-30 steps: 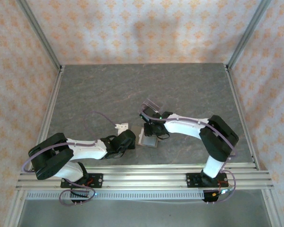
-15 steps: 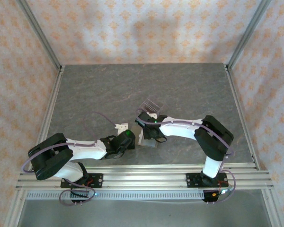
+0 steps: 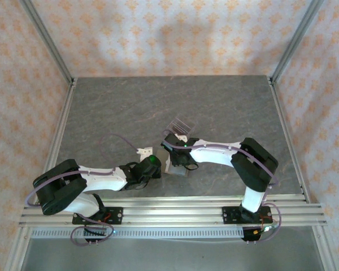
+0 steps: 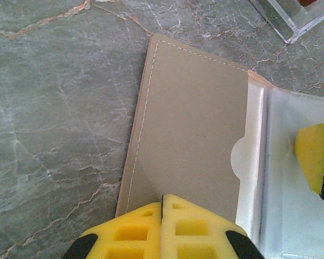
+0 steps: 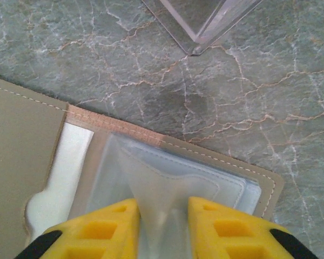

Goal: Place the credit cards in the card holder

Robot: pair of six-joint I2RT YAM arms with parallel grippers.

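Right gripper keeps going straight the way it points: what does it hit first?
The clear pocket of the card holder, sitting between the fingers of the right gripper; the table probably lies right beneath, depth unclear.

Free room: grey marbled table [image 3: 214, 101], bare across upper and left of the top view. Obstacles at centre: open card holder [image 3: 177, 167] flat on the surface; clear slotted stand [image 3: 179, 126] just beyond it; both arms converging there; frame posts at upper corners.
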